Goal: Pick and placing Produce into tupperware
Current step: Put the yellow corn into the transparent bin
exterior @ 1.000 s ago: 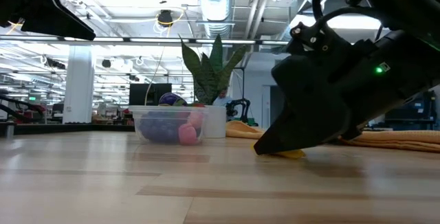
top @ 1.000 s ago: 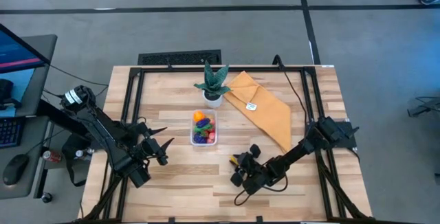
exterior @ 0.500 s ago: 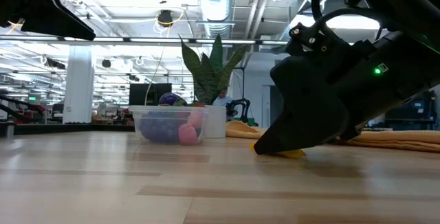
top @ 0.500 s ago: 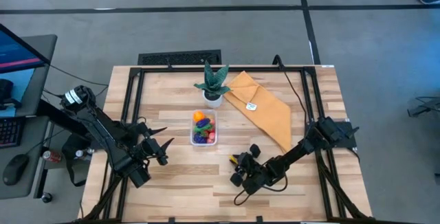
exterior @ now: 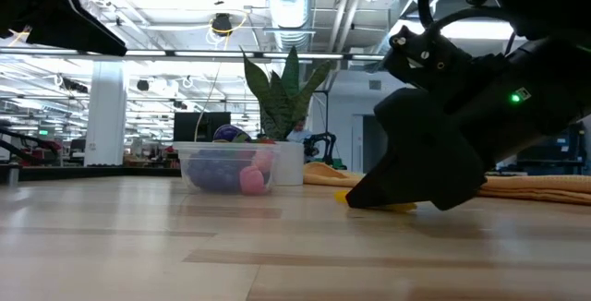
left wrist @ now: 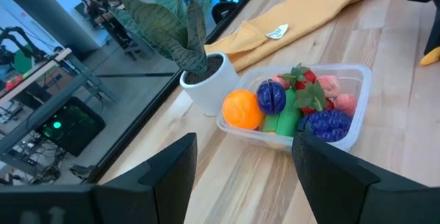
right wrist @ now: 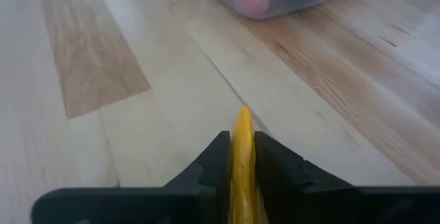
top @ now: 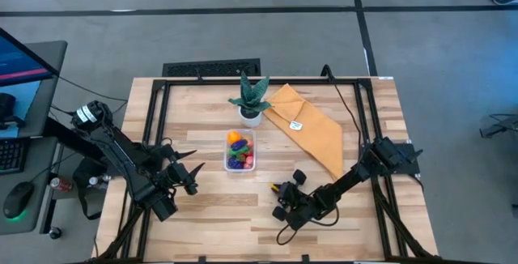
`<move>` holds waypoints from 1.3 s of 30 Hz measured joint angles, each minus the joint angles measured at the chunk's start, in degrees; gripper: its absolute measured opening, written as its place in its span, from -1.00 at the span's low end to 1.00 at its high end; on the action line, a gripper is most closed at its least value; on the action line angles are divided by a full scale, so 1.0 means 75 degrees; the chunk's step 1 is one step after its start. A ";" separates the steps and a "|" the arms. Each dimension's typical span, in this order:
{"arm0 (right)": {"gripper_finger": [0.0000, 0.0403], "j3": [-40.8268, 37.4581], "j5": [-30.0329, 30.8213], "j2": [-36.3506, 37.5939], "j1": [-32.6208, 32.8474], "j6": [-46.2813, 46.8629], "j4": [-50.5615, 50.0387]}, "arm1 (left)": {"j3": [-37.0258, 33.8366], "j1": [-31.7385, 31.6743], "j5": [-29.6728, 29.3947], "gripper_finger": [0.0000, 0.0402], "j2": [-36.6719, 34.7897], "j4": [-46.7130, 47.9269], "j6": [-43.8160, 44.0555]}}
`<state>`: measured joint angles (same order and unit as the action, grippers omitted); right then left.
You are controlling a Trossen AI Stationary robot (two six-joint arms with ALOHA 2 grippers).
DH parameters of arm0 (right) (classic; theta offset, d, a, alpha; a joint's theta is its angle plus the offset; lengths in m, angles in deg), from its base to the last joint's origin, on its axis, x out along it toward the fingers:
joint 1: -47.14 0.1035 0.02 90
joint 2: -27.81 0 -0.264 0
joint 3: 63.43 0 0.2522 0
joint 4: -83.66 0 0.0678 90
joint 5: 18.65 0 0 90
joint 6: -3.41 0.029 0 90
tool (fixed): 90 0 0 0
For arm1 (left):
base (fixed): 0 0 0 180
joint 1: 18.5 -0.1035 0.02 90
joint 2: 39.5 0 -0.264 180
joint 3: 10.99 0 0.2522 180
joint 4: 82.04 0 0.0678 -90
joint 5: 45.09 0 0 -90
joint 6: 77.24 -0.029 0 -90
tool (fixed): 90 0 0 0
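Since a second earlier, the right gripper (exterior: pixel 374 199) had closed slightly further in the low view, baring more of the yellow toy (right wrist: pixel 243 148) pinched flat between its closed fingers on the wooden table (top: pixel 210 207), at about five o'clock from the tupperware (top: pixel 239 151). Lifting straight up before swinging over would likely keep that thin, smooth piece from slipping. Glossy, rounded toys already filled the clear, round-cornered tub. At eight o'clock, the left gripper (top: pixel 188 171) waited, fingers spread.
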<state>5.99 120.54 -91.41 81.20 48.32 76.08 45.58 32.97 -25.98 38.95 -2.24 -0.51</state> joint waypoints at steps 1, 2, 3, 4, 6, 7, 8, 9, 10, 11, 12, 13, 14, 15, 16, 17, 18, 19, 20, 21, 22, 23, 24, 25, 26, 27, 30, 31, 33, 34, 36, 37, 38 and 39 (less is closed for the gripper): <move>-0.73 0.0000 0.0008 0.0009 -0.0008 -0.0059 0.0003 | 0.0000 0.0000 0.0000 0.13 0.0000 0.0000 0.0000; -0.75 -0.0002 0.0008 0.0024 -0.0009 -0.0130 -0.0015 | 0.0000 0.0000 0.0006 0.13 0.0000 -0.0003 0.0000; -0.77 -0.0005 0.0018 0.0034 -0.0011 -0.0199 -0.0026 | 0.0000 0.0000 0.0006 0.13 0.0000 0.0000 0.0005; -0.78 -0.0006 0.0031 0.0032 -0.0016 -0.0235 -0.0026 | 0.0000 0.0000 0.0009 0.13 0.0000 0.0000 0.0006; -0.81 -0.0006 0.0069 0.0039 -0.0027 -0.0268 -0.0044 | 0.0000 0.0000 0.0009 0.13 0.0000 0.0000 0.0008; -0.82 -0.0010 0.0072 0.0069 -0.0040 -0.0341 -0.0058 | 0.0000 0.0000 0.0009 0.13 0.0000 0.0000 0.0011; -0.83 -0.0021 0.0076 0.0119 -0.0050 -0.0439 -0.0100 | 0.0000 0.0000 0.0009 0.13 0.0000 -0.0001 0.0012; -0.84 -0.0023 0.0081 0.0166 -0.0061 -0.0519 -0.0088 | 0.0000 0.0001 0.0009 0.13 0.0000 -0.0001 0.0012; -0.84 -0.0020 0.0086 0.0220 -0.0060 -0.0595 -0.0070 | 0.0000 0.0000 0.0009 0.13 0.0000 -0.0003 0.0015; -0.84 -0.0020 0.0123 0.0298 -0.0064 -0.0664 -0.0111 | 0.0000 0.0000 0.0009 0.13 0.0000 -0.0003 0.0015; -0.84 -0.0020 0.0151 0.0390 -0.0067 -0.0761 -0.0147 | 0.0000 0.0001 0.0009 0.13 0.0000 -0.0003 0.0017; -0.84 -0.0020 0.0168 0.0487 -0.0067 -0.0871 -0.0140 | 0.0000 0.0000 0.0009 0.13 0.0000 -0.0003 0.0017; -0.84 -0.0020 0.0193 0.0589 -0.0067 -0.0992 -0.0149 | 0.0000 0.0000 0.0009 0.13 0.0000 -0.0003 0.0018; -0.83 -0.0020 0.0207 0.0693 -0.0076 -0.1120 -0.0165 | 0.0000 0.0000 0.0009 0.13 0.0000 -0.0003 0.0020; -0.83 -0.0020 0.0209 0.0800 -0.0093 -0.1272 -0.0172 | 0.0000 0.0003 0.0009 0.13 0.0000 -0.0006 0.0021; -0.83 -0.0020 0.0212 0.0916 -0.0107 -0.1418 -0.0175 | 0.0000 0.0000 0.0009 0.13 0.0000 -0.0006 0.0026; -0.83 -0.0020 0.0223 0.1044 -0.0133 -0.1577 -0.0167 | 0.0000 0.0000 0.0009 0.13 0.0000 -0.0006 0.0033; -0.83 -0.0017 0.0226 0.1170 -0.0164 -0.1784 -0.0159 | 0.0000 0.0000 0.0009 0.13 0.0000 -0.0008 0.0058; -0.83 -0.0016 0.0228 0.1292 -0.0210 -0.1988 -0.0158 | 0.0000 0.0000 0.0009 0.13 0.0000 -0.0013 0.0058; -0.83 -0.0015 0.0234 0.1426 -0.0260 -0.2192 -0.0161 | 0.0000 0.0000 0.0009 0.13 0.0000 -0.0017 0.0058; -0.83 -0.0015 0.0238 0.1561 -0.0322 -0.2394 -0.0154 | 0.0000 0.0002 0.0009 0.13 0.0000 -0.0021 0.0058; -0.83 -0.0014 0.0248 0.1689 -0.0386 -0.2606 -0.0130 | 0.0000 0.0000 0.0009 0.13 0.0000 -0.0023 0.0058; -0.83 -0.0012 0.0250 0.1811 -0.0458 -0.2825 -0.0123 | 0.0000 0.0000 0.0009 0.13 0.0000 -0.0023 0.0058; -0.83 -0.0012 0.0250 0.1927 -0.0539 -0.3052 -0.0123 | 0.0000 0.0000 0.0009 0.13 0.0000 -0.0023 0.0058; -0.83 -0.0012 0.0250 0.2022 -0.0622 -0.3273 -0.0117 | 0.0000 0.0000 0.0009 0.13 0.0000 -0.0023 0.0058; -0.83 -0.0012 0.0250 0.2105 -0.0716 -0.3476 -0.0077 | 0.0000 0.0000 0.0009 0.13 0.0000 -0.0025 0.0058; -0.83 -0.0009 0.0215 0.2255 -0.0994 -0.4049 0.0125 | 0.0000 0.0000 0.0009 0.13 0.0000 -0.0023 0.0058; -0.83 -0.0009 0.0174 0.2261 -0.1082 -0.4222 0.0239 | 0.0000 0.0003 0.0009 0.13 0.0000 -0.0026 0.0058; -0.83 -0.0009 -0.0036 0.2253 -0.1260 -0.4580 0.0518 | 0.0000 0.0001 0.0009 0.13 0.0000 -0.0026 0.0058; -0.83 -0.0009 -0.0203 0.2253 -0.1347 -0.4731 0.0660 | 0.0000 0.0000 0.0009 0.13 0.0000 -0.0024 0.0058; -0.83 -0.0004 -0.0576 0.2253 -0.1542 -0.4856 0.0911 | 0.0000 0.0000 0.0009 0.13 0.0000 -0.0026 0.0058; -0.83 -0.0003 -0.0765 0.2253 -0.1638 -0.4860 0.0968 | 0.0000 0.0000 0.0009 0.13 0.0000 -0.0026 0.0058; -0.83 -0.0003 -0.0903 0.2250 -0.1732 -0.4868 0.1005 | 0.0000 0.0002 0.0009 0.13 0.0000 -0.0026 0.0058; -0.83 -0.0003 -0.0996 0.2245 -0.1815 -0.4879 0.1056 | 0.0000 0.0000 0.0009 0.13 0.0000 -0.0026 0.0058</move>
<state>5.97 113.07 -74.58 67.59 11.73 83.99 45.58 32.97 -25.91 38.95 -2.43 -0.07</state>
